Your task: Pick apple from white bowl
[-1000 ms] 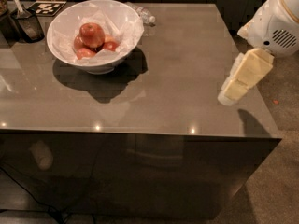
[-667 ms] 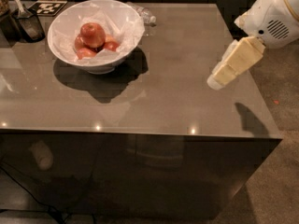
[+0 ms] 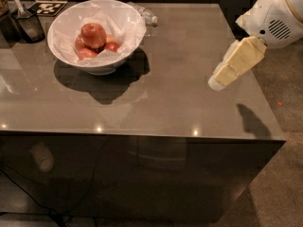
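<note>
The white bowl (image 3: 130, 20), lined with crumpled white paper, stands on the dark counter at the back left. A round red apple (image 3: 93, 34) lies on top of several other reddish apples in it. My gripper (image 3: 218, 82) hangs above the counter's right side, far to the right of the bowl, at the end of the white arm (image 3: 272, 18) that comes in from the upper right. It holds nothing that I can see.
The grey counter (image 3: 165, 98) has its front edge low in the view and its right edge just beyond the gripper. A dark container with a utensil (image 3: 26, 22) and a marker tag (image 3: 47, 7) stand at the back left. A clear crumpled object (image 3: 144, 15) lies behind the bowl.
The gripper has moved left and slightly up, further over the counter toward the bowl. The bowl and apples have not moved.
</note>
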Tool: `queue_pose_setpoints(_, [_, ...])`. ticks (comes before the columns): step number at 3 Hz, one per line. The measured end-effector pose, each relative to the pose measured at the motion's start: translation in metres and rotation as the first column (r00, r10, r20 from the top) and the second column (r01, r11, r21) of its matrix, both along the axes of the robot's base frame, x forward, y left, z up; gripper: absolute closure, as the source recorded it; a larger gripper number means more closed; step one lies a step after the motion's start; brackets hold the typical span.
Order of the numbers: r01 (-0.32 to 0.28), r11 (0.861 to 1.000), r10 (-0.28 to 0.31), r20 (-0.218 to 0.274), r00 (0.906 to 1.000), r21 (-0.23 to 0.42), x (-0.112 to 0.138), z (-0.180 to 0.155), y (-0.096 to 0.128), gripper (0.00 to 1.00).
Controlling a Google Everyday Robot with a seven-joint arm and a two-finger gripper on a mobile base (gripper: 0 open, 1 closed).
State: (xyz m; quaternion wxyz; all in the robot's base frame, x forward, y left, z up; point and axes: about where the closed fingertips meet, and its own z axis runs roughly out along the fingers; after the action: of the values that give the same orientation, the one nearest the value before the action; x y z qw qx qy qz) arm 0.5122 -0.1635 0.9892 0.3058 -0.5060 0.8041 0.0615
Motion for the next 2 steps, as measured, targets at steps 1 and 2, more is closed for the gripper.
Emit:
queue_pose_setpoints(1, [-0.031,0.996,0.029,0.026,0.9992,0.084,0.021,-0.001,0.025,0.0])
queue_pose_setpoints(2, [-0.076,0.986,0.071,0.038,0.9968,0.149,0.043,0.001,0.05,0.0])
